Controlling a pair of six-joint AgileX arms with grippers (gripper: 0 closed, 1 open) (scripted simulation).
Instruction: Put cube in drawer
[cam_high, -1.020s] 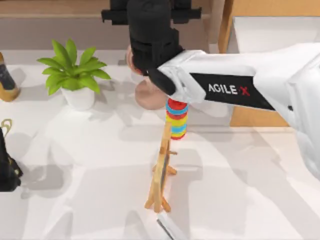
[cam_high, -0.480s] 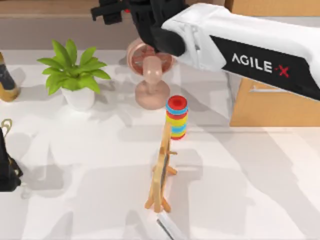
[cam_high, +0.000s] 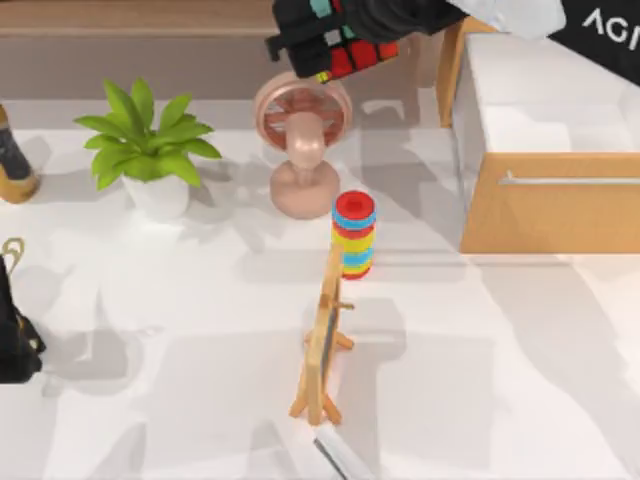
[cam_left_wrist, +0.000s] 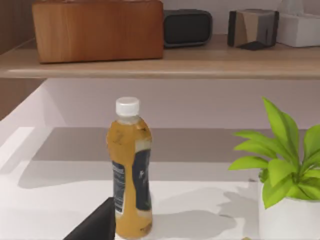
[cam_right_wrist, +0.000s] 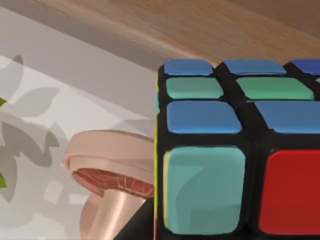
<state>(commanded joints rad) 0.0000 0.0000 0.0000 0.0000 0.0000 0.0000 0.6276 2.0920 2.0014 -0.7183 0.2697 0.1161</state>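
Top view: your right gripper sits at the top edge, above the pink fan, closed on the cube, which is lifted off the table; the drawer stands open at the table's right side, its white interior facing up and its silver handle on the front panel; the drawer therefore lies to the right of the held cube, and you should judge the coming move as a carry rightward across the drawer's left wall; the right arm is the nearer one, and the ring stack sits below that path.

Left wrist view: your left arm is parked at the table's left side, looking at an orange bottle and a potted plant; you cannot tell its claw's opening.

Right wrist view: the cube sits directly at the claw, blue, green and red stickers facing the camera; the fan lies beneath and beside it.
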